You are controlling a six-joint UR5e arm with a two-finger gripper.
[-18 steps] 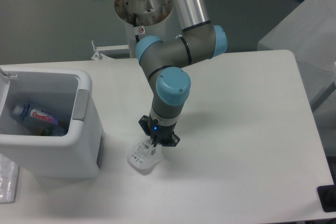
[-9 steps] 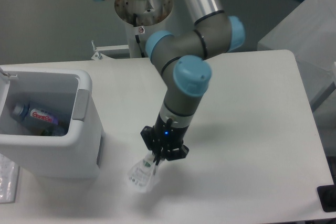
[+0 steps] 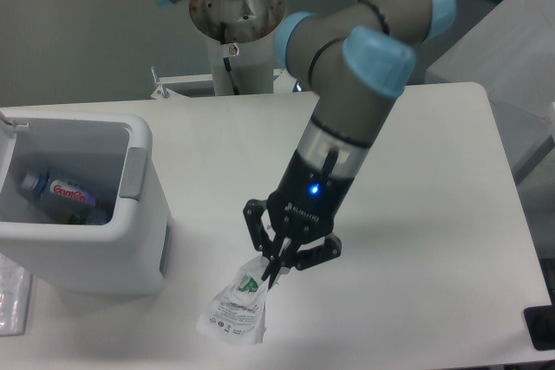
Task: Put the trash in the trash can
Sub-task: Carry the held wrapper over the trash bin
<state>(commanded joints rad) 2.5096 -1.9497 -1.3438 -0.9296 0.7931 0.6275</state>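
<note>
Fixed camera view, the only 1. Near the front edge of the white table (image 3: pixel 416 214), a small crumpled clear-white plastic wrapper with green and black printing (image 3: pixel 234 311), hanging from the black two-finger gripper (image 3: pixel 269 270) of the grey and light-blue arm (image 3: pixel 347 119). Jaws pressed together on the wrapper's upper corner, pinching it; lower part dangling loose, clear of the tabletop. At the far left, a light grey-white rectangular plastic bin with rounded corners (image 3: pixel 113 249), open at the top, darker grey flap (image 3: pixel 133 173) tilted at its right wall. Inside, on the bin's floor, a crushed clear plastic bottle with a red-and-blue label (image 3: pixel 61 192), lying on its side. Wrapper well apart from the bin, to its right and nearer the front.

Step in hand, by judgement: 1 of 2 items already binned; the second gripped and in the lift, carry not yet done.

Next move calls for: enough height for the dangling tail to pass over the bin's right rim and flap, then travel left and slightly far until above the opening, then release. Thin, limp plastic held by 1 corner only, so a steady carry likely matters; a swing or snag on the rim could pull it free.
</note>
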